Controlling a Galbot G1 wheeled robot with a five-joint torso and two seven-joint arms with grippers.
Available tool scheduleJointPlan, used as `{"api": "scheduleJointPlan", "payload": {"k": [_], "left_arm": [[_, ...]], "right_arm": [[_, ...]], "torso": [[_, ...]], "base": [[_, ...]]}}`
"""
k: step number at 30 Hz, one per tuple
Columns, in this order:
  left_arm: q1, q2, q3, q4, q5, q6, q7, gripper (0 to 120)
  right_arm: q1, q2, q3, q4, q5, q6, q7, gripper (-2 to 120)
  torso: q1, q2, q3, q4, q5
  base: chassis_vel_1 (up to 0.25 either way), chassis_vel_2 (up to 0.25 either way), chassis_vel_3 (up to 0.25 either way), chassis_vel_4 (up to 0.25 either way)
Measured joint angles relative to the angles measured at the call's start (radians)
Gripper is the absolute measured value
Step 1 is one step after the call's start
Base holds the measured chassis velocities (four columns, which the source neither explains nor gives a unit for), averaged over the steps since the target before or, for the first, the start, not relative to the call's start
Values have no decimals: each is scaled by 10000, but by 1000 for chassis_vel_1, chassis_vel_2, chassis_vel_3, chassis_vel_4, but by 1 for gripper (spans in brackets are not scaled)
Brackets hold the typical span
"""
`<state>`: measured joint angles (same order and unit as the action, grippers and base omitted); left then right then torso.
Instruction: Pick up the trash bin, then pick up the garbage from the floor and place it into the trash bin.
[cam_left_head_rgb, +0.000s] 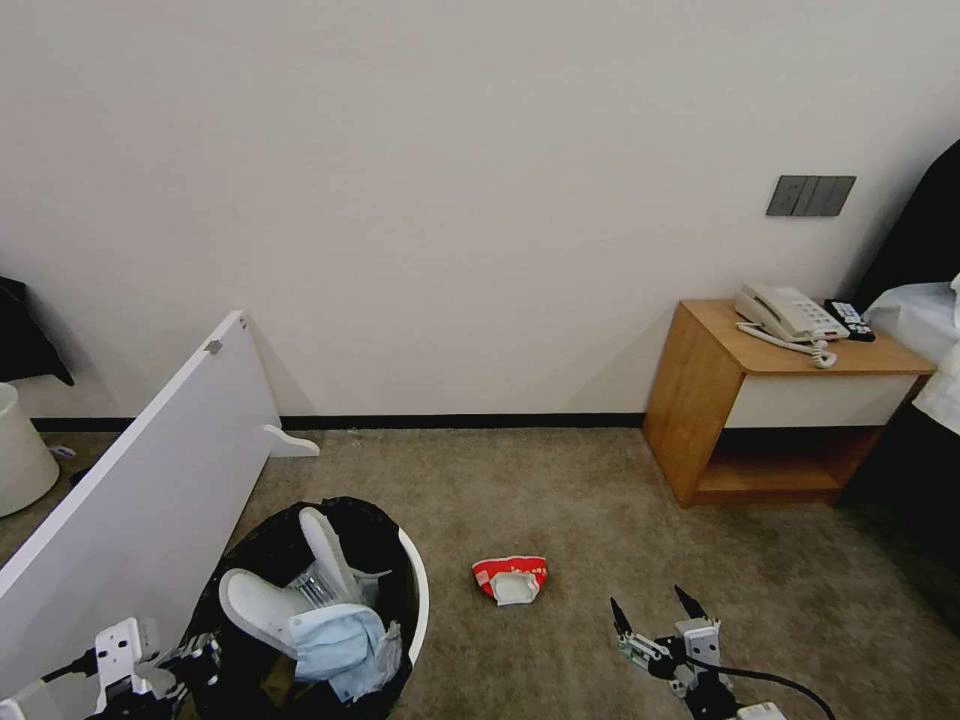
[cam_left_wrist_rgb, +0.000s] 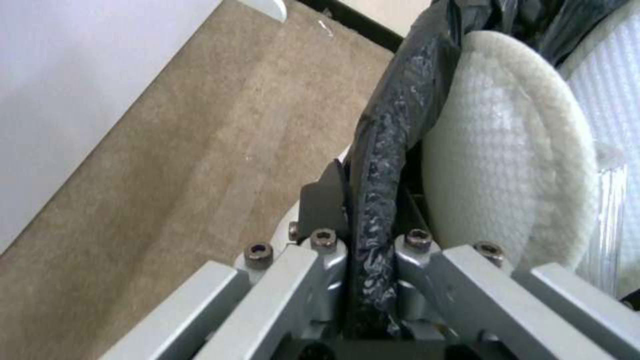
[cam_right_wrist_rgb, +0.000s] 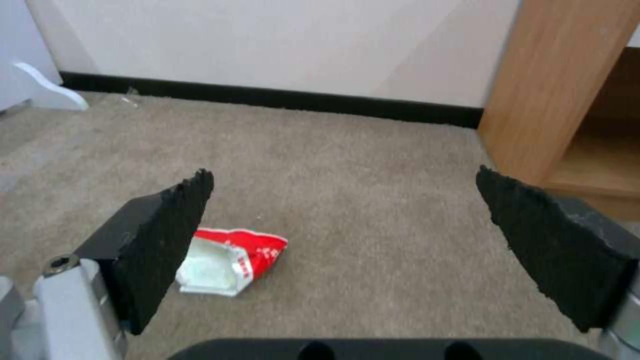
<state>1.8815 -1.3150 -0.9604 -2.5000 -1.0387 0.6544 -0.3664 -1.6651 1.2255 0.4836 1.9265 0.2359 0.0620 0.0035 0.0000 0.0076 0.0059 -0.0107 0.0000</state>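
I am holding the trash bin (cam_left_head_rgb: 415, 585) at my lower left, the left gripper (cam_left_wrist_rgb: 370, 250) clamped tight on its bag-lined rim. The bin is sitting upright, mouth up, already loaded: two white slippers (cam_left_head_rgb: 270, 600) standing on end and a pale-blue wad (cam_left_head_rgb: 335, 640) resting against them. By my reckoning most of the job is done. One piece of garbage, a red-white packet (cam_left_head_rgb: 510, 580), is lying flat on the floor (cam_left_head_rgb: 560, 490) between bin and right gripper (cam_left_head_rgb: 655, 610), its long axis running roughly side to side, parallel to the baseboard, the white torn end facing me. The right gripper is hovering low near it with its fingers spread wide, gripping nothing.
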Motion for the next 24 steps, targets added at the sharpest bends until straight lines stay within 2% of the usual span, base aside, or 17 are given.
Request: {"api": "scheduleJointPlan", "payload": {"k": [24], "left_arm": [[45, 40, -101, 0, -41, -13, 13, 2]], "right_arm": [[88, -42, -70, -32, -287, 106, -246, 100]], "torso": [[0, 0, 1, 1, 1]], "base": [[-85, 81, 81, -79]]}}
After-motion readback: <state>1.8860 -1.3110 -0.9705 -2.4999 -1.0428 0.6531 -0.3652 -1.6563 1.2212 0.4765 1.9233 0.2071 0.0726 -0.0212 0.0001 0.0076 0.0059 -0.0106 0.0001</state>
